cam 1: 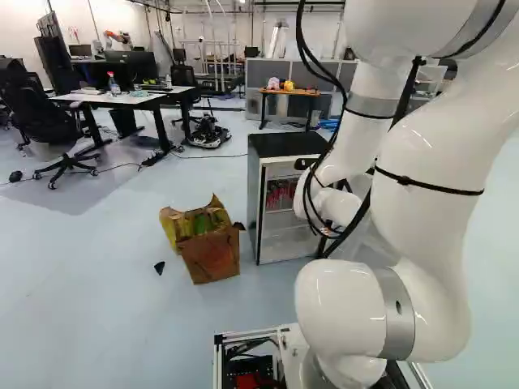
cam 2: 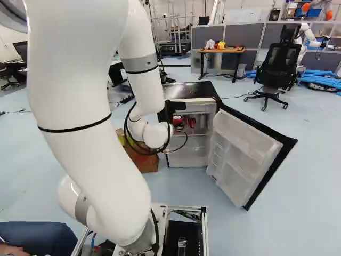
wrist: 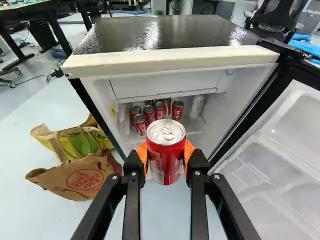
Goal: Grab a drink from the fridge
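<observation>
My gripper [cam 2: 171, 110] shows partly in the right base view, at the end of the arm before the fridge. In the wrist view the gripper [wrist: 166, 159] is shut on a red drink can [wrist: 166, 152], an orange pad against each side. The can stands upright, top uncovered, in front of the fridge opening. The fridge [wrist: 170, 57] has a black top and a white interior. Several more red cans [wrist: 149, 114] stand on a shelf inside, beyond the held can. A pale bottle [wrist: 197, 106] stands beside them.
The open fridge door [cam 2: 245, 152] spreads out beside the fridge. A brown paper bag [cam 1: 212, 253] and a yellow-green bag [wrist: 82, 142] are on the floor at its other side. Desks [cam 1: 122, 99] and chairs stand farther back. Another robot [cam 2: 309, 36] is in the background.
</observation>
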